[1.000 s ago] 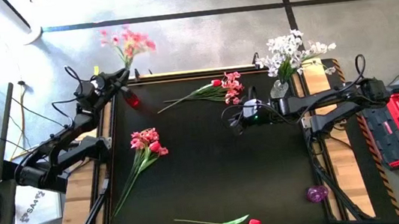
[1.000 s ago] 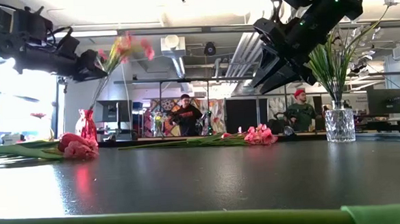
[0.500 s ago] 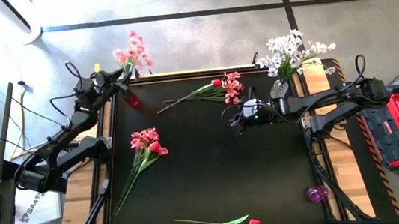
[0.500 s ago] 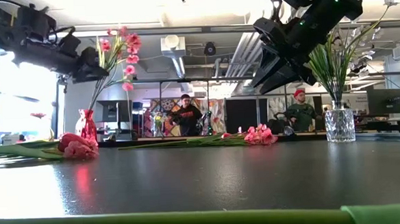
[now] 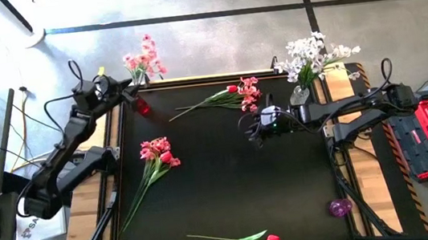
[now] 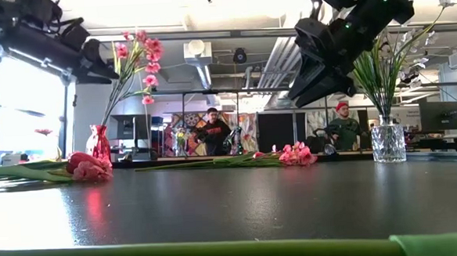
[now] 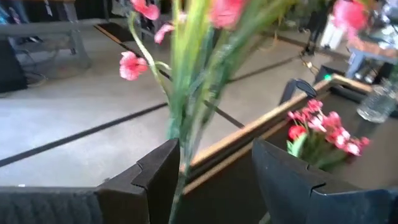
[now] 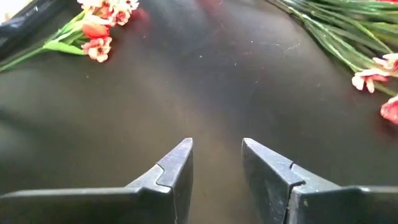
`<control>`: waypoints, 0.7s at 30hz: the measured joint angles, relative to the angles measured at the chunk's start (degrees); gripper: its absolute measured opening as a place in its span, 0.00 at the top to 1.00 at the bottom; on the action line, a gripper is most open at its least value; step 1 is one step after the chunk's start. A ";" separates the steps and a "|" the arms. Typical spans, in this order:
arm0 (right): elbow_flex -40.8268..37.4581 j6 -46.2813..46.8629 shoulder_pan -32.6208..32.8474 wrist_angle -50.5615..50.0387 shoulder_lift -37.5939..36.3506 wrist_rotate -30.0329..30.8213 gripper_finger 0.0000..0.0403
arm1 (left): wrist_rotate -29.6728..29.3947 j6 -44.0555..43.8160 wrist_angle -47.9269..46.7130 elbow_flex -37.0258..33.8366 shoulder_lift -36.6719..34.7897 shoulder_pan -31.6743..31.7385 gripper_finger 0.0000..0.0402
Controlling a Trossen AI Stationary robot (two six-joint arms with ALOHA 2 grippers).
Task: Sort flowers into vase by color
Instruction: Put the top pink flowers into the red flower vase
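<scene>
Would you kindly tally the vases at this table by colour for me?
Red vase: 1
Clear glass vase: 1
Purple vase: 1
Total: 3

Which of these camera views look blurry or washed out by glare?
Left wrist view: the pink flower stems close to the lens are smeared and soft. Low view: a bright window blows out the left side, and the green stem in the foreground is out of focus. High view: sunlight glares off the floor.
</scene>
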 joint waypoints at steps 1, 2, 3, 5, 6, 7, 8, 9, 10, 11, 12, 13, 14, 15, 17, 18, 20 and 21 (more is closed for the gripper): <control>0.00 -0.80 -0.23 0.00 0.00 -0.08 0.69 | -0.08 0.66 -2.43 1.11 -0.60 -0.35 0.53; 0.00 -1.47 -0.47 0.00 0.00 -0.29 0.69 | -0.55 1.25 -4.78 2.39 -1.15 -0.74 0.53; 0.00 -2.01 -0.75 0.00 0.00 -0.45 0.69 | -1.28 1.80 -7.15 3.88 -1.69 -1.17 0.54; 0.00 -2.75 -1.42 0.00 0.00 -0.72 0.69 | -2.36 2.76 -12.08 6.91 -2.37 -2.17 0.55; 0.00 -2.94 -1.78 0.00 0.00 -0.96 0.69 | -2.86 3.21 -14.69 8.49 -2.60 -2.69 0.55; 0.00 -3.33 -2.13 0.00 0.00 -1.04 0.69 | -3.14 3.49 -17.13 9.91 -2.75 -3.13 0.55; 0.00 -3.92 -2.48 0.00 0.00 -1.06 0.69 | -3.70 3.76 -18.96 11.17 -2.80 -3.66 0.55; 0.00 -4.29 -2.77 0.00 0.00 -0.96 0.69 | -4.21 3.97 -20.07 12.06 -2.80 -4.23 0.55; 0.00 -4.54 -3.03 0.00 0.00 -0.47 0.69 | -4.58 4.28 -20.91 12.47 -2.78 -4.88 0.55; 0.00 -5.02 -3.26 0.00 0.00 0.15 0.69 | -4.79 4.33 -21.66 12.53 -2.69 -5.56 0.55; 0.00 -5.54 -3.41 0.00 0.00 0.85 0.69 | -4.90 4.19 -22.57 12.53 -2.64 -6.37 0.55; 0.00 -5.93 -3.56 0.00 0.00 1.58 0.69 | -4.93 3.62 -23.55 12.53 -2.60 -7.18 0.55; 0.00 -6.73 -3.69 0.00 0.00 2.16 0.69 | -5.03 2.96 -24.90 12.53 -2.54 -8.02 0.55; 0.00 -7.24 -3.79 0.00 0.00 2.72 0.69 | -5.14 2.11 -26.65 12.51 -2.55 -9.00 0.55; 0.00 -8.44 -3.92 -0.02 0.01 3.33 0.69 | -5.65 0.76 -29.09 12.51 -2.60 -11.19 0.55; 0.00 -8.76 -3.95 -0.02 0.02 3.94 0.69 | -6.08 0.56 -30.44 12.51 -2.60 -12.32 0.56; 0.00 -8.62 -3.95 -0.04 0.02 5.47 0.69 | -7.27 0.37 -32.94 12.51 -2.33 -14.60 0.56; 0.00 -8.49 -3.95 -0.04 0.02 6.33 0.69 | -7.68 0.30 -33.72 12.51 -2.29 -15.73 0.57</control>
